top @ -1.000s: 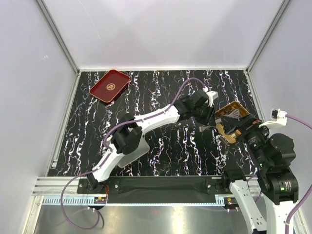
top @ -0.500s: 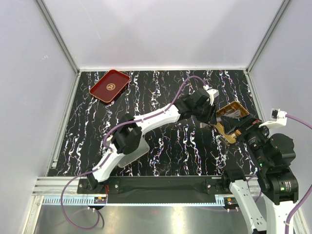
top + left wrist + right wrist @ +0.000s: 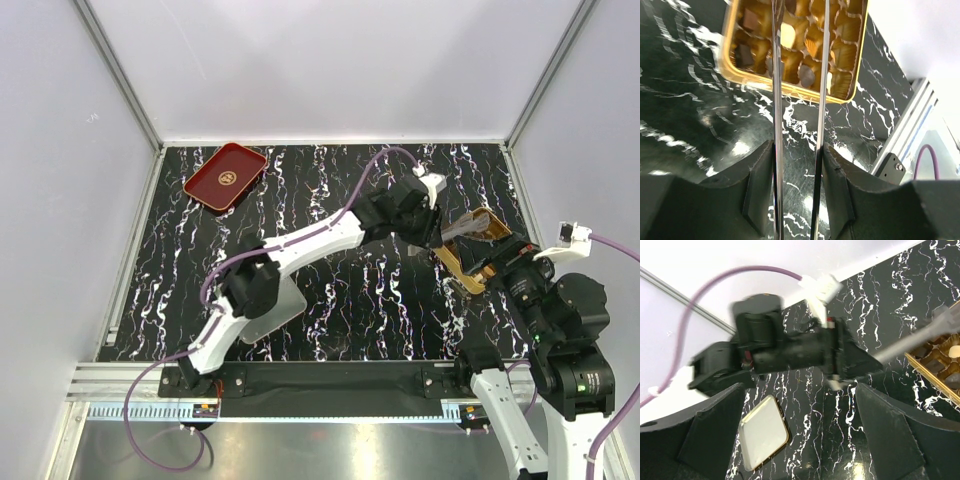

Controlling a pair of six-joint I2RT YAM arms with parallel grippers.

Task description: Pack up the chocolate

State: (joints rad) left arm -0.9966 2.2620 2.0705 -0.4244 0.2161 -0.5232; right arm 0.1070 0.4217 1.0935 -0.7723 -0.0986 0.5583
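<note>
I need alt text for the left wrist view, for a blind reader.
The left claw grips thin metal tongs whose two blades reach over an open gold box on a black marbled table. Some of its cups hold dark and cream chocolates.

The tongs [image 3: 776,100] run straight out from between the left gripper's [image 3: 797,150] jaws and over the compartmented box [image 3: 752,84]. The box lies on the table [image 3: 700,125] just ahead of them, with chocolate pieces [image 3: 806,76] in several of its cups. Between the right gripper's [image 3: 799,390] jaws a flat lid [image 3: 762,437] lies on the table, with a corner of the box out past one jaw, and the tray [image 3: 225,176] sits well behind the left gripper's jaws.
</note>
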